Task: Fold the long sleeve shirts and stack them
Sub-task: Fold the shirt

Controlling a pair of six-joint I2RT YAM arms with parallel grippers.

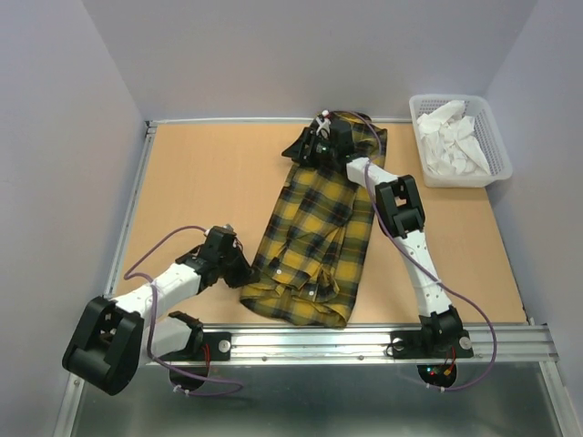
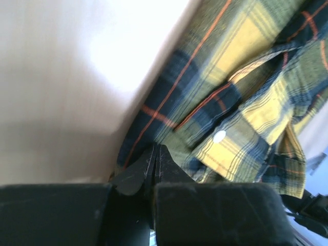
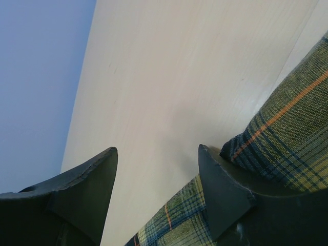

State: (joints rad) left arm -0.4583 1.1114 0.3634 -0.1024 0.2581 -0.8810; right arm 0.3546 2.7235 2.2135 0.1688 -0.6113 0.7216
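The shirt [image 1: 314,241] lies half-folded mid-frame, unstacked; my left claw [image 2: 155,154] is shut by its edge, my right claw [image 3: 158,151] gapes.

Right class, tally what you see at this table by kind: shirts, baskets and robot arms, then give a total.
plaid shirt: 1
white basket: 1
robot arms: 2
Total: 4 (the basket's white contents left uncounted)

Overhead view, close wrist views, shared shirt [image 1: 319,228]

White arm links [image 1: 414,259], black joints [image 1: 399,205], purple cables [image 1: 187,228], dark wedge-shaped fingers [image 3: 84,195].
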